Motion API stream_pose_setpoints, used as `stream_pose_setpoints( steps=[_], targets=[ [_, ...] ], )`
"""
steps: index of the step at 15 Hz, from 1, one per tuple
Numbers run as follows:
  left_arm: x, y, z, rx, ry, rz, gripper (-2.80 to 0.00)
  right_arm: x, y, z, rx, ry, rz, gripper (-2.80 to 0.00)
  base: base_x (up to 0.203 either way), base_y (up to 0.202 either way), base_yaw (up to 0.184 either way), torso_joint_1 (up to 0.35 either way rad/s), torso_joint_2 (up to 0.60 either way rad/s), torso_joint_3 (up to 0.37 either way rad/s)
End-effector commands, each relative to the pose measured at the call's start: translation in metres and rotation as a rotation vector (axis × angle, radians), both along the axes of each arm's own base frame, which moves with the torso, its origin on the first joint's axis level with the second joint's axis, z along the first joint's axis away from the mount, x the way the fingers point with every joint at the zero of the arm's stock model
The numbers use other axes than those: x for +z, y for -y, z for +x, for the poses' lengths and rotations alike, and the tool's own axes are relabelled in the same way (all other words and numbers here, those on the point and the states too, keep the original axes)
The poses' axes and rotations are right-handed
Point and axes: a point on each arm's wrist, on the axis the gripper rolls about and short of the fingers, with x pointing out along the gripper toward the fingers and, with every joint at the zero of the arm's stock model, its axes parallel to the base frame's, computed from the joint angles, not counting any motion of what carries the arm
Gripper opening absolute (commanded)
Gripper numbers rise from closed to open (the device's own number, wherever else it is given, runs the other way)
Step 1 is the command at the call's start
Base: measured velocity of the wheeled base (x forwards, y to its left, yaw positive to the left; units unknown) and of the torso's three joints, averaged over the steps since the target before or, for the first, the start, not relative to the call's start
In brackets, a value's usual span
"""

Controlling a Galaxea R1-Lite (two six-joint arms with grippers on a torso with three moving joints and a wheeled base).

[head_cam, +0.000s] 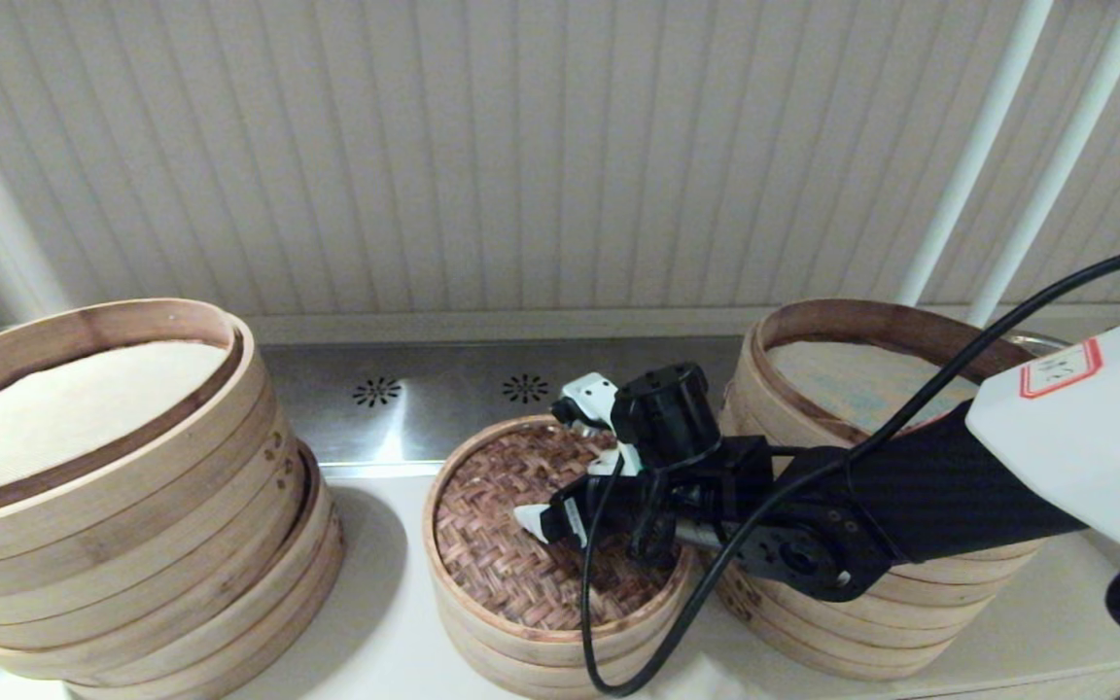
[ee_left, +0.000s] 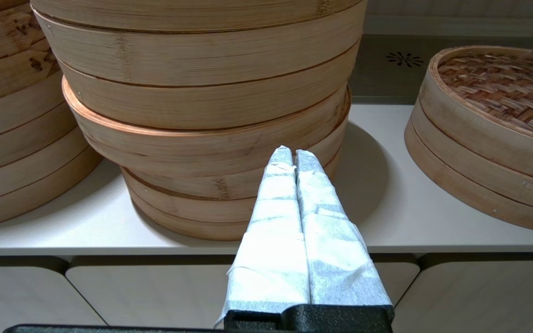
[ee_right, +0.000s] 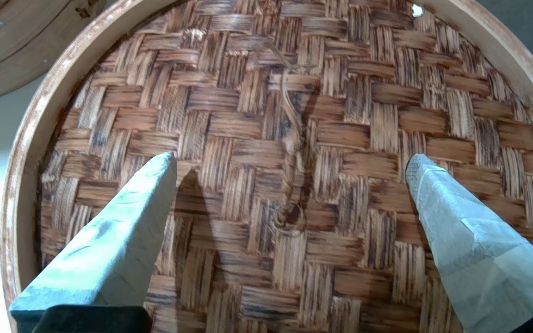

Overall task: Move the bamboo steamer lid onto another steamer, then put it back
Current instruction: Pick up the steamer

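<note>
Your right gripper hangs with jaws spread wide just above the bamboo steamer lid, straddling its small fibre loop at the woven centre. Lower straight and close on that loop. The lid caps the low middle steamer; tall stack at 3 o'clock, leaning stack at 9. Your left gripper, jaws pressed together, waits off the counter.

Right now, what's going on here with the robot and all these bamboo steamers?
The right gripper hangs open over the round bamboo steamer lid with the dark woven top, fingers spread above the weave and gripping nothing. The lid sits on a low pale bamboo steamer in the middle of the white counter, between two taller stacks of steamer tiers. The left gripper is shut and empty, parked off the counter's front edge, facing the leaning stack.
</note>
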Motion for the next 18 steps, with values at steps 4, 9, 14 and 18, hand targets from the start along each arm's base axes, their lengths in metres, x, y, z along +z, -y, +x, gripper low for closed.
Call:
stream_pose_setpoints(
  steps=[4,9,14,18],
  targets=[
    [0.000,0.000,0.000,0.001,0.001,0.000,-2.80,0.002,-0.002,0.002,0.000,0.008,0.007,0.00,0.000,0.000,0.000,0.000,0.00,0.000],
    [0.000,0.000,0.000,0.001,0.001,0.000,-2.80,-0.006,-0.005,0.005,0.002,-0.005,-0.004,0.00,0.000,0.000,0.000,0.000,0.00,0.000],
    [0.000,0.000,0.000,0.001,0.001,0.000,-2.80,-0.009,-0.006,0.007,0.001,-0.007,-0.009,-2.80,0.000,0.000,0.000,0.000,0.00,0.000],
    [0.000,0.000,0.000,0.001,0.001,0.000,-2.80,-0.010,-0.007,0.007,0.003,-0.007,-0.009,-2.80,0.000,0.000,0.000,0.000,0.00,0.000]
  ],
)
